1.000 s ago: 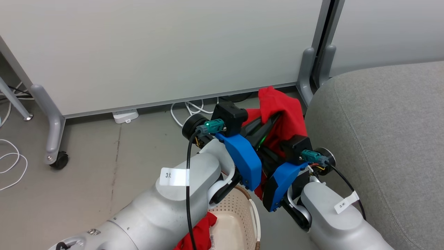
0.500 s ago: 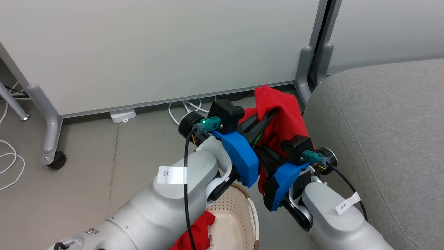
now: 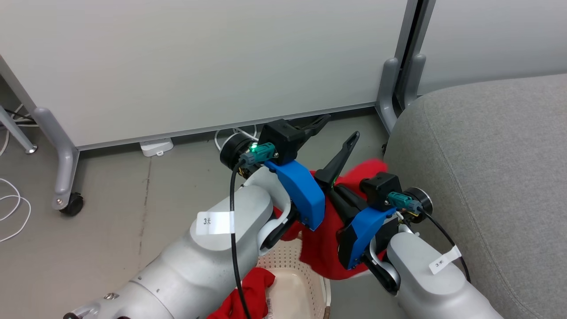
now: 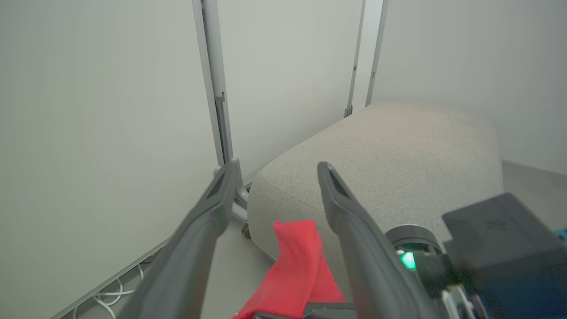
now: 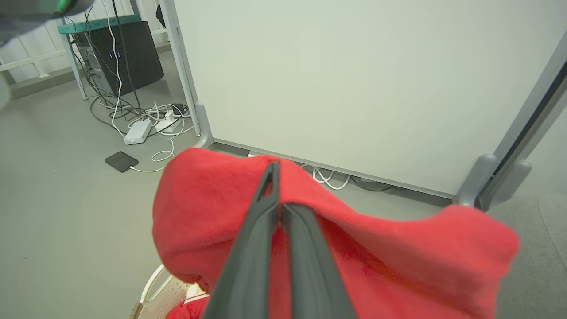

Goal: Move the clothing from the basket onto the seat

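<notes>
Your left gripper (image 3: 339, 126) just let go, jaws wide. Garment (image 3: 319, 248) slumped over your clenched right gripper (image 5: 277, 195) above the basket (image 3: 288, 261), beside the seat (image 3: 487, 155), not on it.

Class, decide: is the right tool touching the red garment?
Touching. In the right wrist view the right tool, fingers shut, presses into the red garment bunched around it.

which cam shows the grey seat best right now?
Left wrist view: the seat shows almost whole, rounded top and near edge. Head view has one side of it, cut by the frame. Right wrist view has a grey sliver beside the red clothing.
</notes>
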Motion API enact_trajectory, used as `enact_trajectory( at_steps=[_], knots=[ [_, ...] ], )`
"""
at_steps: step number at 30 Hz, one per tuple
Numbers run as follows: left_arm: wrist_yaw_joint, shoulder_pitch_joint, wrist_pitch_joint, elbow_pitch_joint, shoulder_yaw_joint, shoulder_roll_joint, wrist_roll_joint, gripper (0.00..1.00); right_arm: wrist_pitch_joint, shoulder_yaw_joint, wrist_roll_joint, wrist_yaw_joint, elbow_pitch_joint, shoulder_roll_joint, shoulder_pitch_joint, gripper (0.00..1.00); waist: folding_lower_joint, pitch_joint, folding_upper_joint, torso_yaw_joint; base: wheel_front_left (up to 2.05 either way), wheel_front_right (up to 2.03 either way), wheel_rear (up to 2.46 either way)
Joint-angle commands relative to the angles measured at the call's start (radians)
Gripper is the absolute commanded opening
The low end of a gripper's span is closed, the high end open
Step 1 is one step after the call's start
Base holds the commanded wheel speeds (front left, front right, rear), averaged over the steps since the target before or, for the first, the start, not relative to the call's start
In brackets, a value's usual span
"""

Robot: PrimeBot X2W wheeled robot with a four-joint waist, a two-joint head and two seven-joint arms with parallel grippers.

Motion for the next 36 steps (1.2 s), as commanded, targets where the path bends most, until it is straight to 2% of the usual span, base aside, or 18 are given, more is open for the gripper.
enact_trajectory(
  at_steps=[1, 7, 15, 25, 36],
  knots=[
    [0.004, 0.016, -0.005, -0.004, 0.016, 0.002, 0.013, 1.00, -0.004, -0.004, -0.006, 0.000, -0.004, -0.003, 0.011, 0.00, 0.0000, 0.001, 0.0000, 0.000, 0.00, 0.00, 0.00],
    [0.022, 0.101, -0.005, -0.087, 0.155, 0.050, 0.117, 1.00, -0.004, -0.019, -0.018, 0.000, -0.015, -0.003, 0.007, 0.00, 0.0000, 0.013, 0.0000, -0.002, 0.00, 0.00, 0.00],
    [0.010, 0.303, -0.004, -0.257, 0.367, 0.102, 0.307, 1.00, -0.004, -0.094, -0.061, 0.000, -0.045, -0.003, 0.028, 0.00, 0.0000, 0.028, 0.0000, 0.012, 0.00, 0.00, 0.00],
    [0.002, 0.538, -0.004, -0.368, 0.591, 0.118, 0.509, 1.00, -0.004, -0.148, -0.099, 0.000, -0.092, -0.003, 0.063, 0.00, 0.0000, 0.026, 0.0000, 0.007, 0.00, 0.00, 0.00],
    [-0.005, 0.708, -0.004, -0.404, 0.755, 0.111, 0.598, 1.00, -0.004, -0.172, -0.122, 0.000, -0.110, -0.003, 0.092, 0.00, 0.0000, 0.020, 0.0000, 0.002, 0.00, 0.00, 0.00]
  ],
)
